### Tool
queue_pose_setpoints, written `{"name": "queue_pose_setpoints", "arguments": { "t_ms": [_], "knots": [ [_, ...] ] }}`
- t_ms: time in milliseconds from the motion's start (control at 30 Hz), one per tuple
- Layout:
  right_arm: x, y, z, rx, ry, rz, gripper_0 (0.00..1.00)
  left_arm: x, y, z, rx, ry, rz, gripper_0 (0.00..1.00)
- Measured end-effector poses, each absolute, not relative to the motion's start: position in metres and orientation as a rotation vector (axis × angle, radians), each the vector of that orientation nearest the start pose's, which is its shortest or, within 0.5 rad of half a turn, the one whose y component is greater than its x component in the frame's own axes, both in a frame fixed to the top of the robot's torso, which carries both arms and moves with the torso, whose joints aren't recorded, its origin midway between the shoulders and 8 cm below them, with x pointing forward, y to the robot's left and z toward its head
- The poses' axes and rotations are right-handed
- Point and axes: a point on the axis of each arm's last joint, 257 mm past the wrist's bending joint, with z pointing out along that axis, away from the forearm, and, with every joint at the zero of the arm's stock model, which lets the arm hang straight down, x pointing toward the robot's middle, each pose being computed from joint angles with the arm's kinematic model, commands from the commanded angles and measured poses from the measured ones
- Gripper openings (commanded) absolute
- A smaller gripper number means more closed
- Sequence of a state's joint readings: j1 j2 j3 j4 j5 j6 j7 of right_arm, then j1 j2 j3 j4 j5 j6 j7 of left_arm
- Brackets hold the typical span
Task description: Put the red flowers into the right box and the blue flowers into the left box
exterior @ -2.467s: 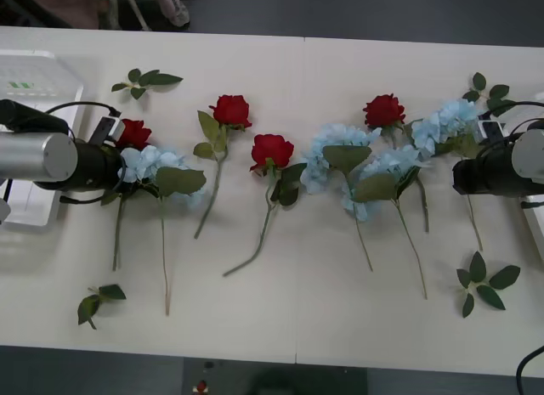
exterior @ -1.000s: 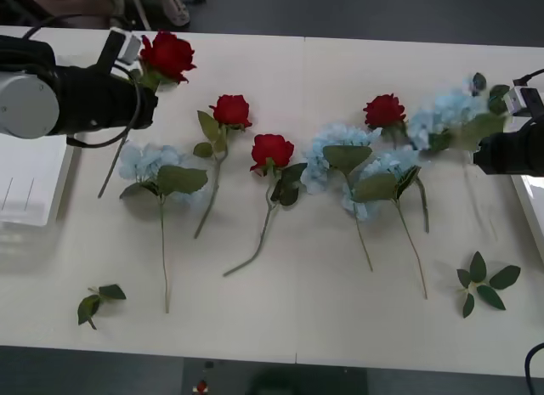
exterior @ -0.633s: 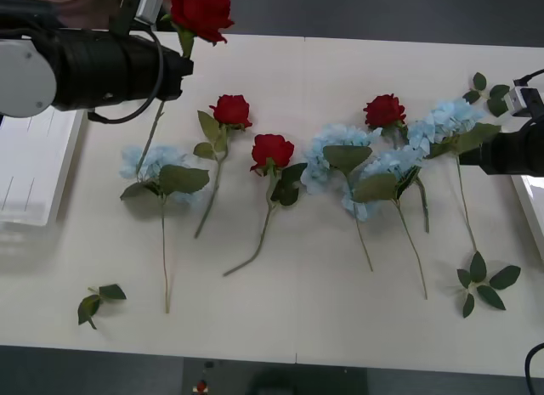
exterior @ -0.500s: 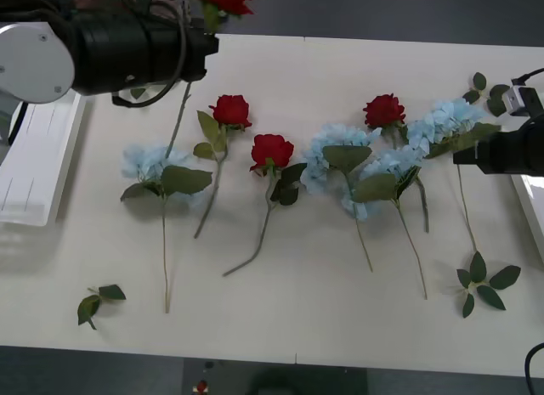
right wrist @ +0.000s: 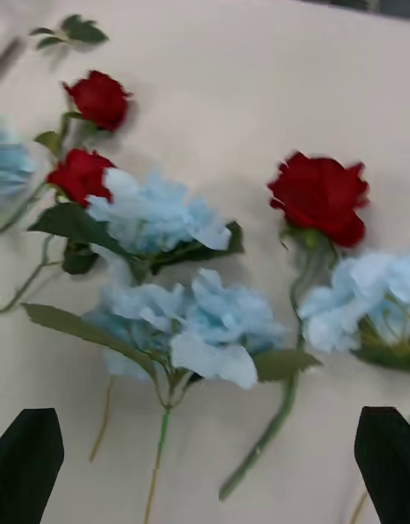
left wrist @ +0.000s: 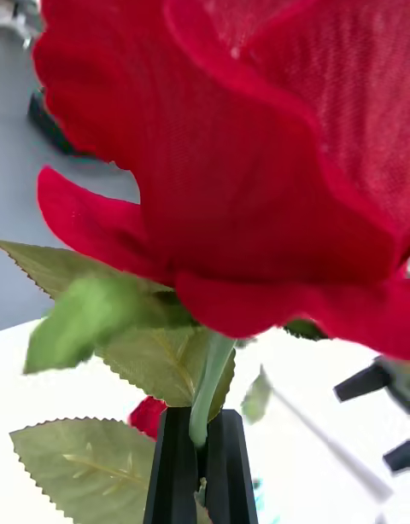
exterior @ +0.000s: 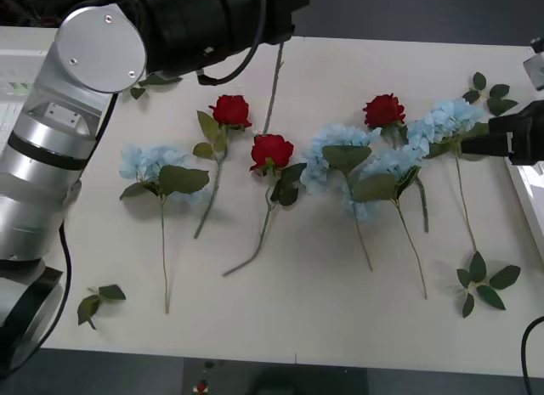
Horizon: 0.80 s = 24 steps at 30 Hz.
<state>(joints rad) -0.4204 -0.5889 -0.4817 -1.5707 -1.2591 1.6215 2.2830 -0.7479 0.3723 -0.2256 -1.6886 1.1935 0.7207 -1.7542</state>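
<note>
My left gripper (exterior: pixel 287 25) hangs over the table's far middle, its black fingers (left wrist: pixel 184 464) shut on the stem (exterior: pixel 272 85) of a red rose (left wrist: pixel 256 148). The stem dangles above the table. Three more red flowers lie on the table (exterior: pixel 231 110) (exterior: pixel 272 149) (exterior: pixel 384 110). Blue flowers lie at the left (exterior: pixel 149 161), in the middle (exterior: pixel 336 144) (exterior: pixel 382 170) and at the right (exterior: pixel 446 119). My right gripper (exterior: pixel 497 146) sits open beside the rightmost blue flower (right wrist: pixel 359 306), fingers (right wrist: pixel 30 464) spread. The left box (exterior: pixel 15 68) peeks out behind my left arm. The right box (exterior: pixel 529 195) shows at the right edge.
Loose green leaf sprigs lie at the front left (exterior: pixel 100 301), front right (exterior: pixel 484 280), far right (exterior: pixel 489 89) and far left (exterior: pixel 153 79). My left arm (exterior: pixel 93 47) spans the table's far left. The front strip of the table (exterior: pixel 297 318) is bare.
My left arm has swung right with the red rose raised, from over the left side to the far middle. The right gripper has drawn back slightly to the right.
</note>
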Motion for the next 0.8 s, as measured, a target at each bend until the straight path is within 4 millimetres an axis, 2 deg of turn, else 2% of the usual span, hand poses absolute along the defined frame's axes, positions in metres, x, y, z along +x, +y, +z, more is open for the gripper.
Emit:
{"name": "queue_pose_setpoints", "arguments": {
  "t_ms": [100, 200, 433, 567, 800],
  "knots": [
    [0.483, -0.278, -0.1, -0.918, 1.921, 0.556, 1.0, 0.533, -0.063, 0.054, 0.592, 1.497, -0.974, 0.0],
    [0.48, -0.264, -0.082, -0.999, 1.832, 0.565, 1.0, 0.524, -0.08, 0.052, 0.598, 1.485, -1.004, 0.0],
    [0.469, -0.238, -0.052, -1.177, 1.635, 0.566, 1.0, 0.522, -0.093, 0.064, 0.549, 1.435, -1.052, 0.0],
    [0.465, -0.225, -0.047, -1.196, 1.601, 0.604, 1.0, 0.524, -0.097, 0.073, 0.49, 1.407, -1.098, 0.0],
    [0.477, -0.189, -0.041, -1.152, 1.536, 0.667, 1.0, 0.521, -0.109, 0.064, 0.48, 1.413, -1.12, 0.0]
  ]
}}
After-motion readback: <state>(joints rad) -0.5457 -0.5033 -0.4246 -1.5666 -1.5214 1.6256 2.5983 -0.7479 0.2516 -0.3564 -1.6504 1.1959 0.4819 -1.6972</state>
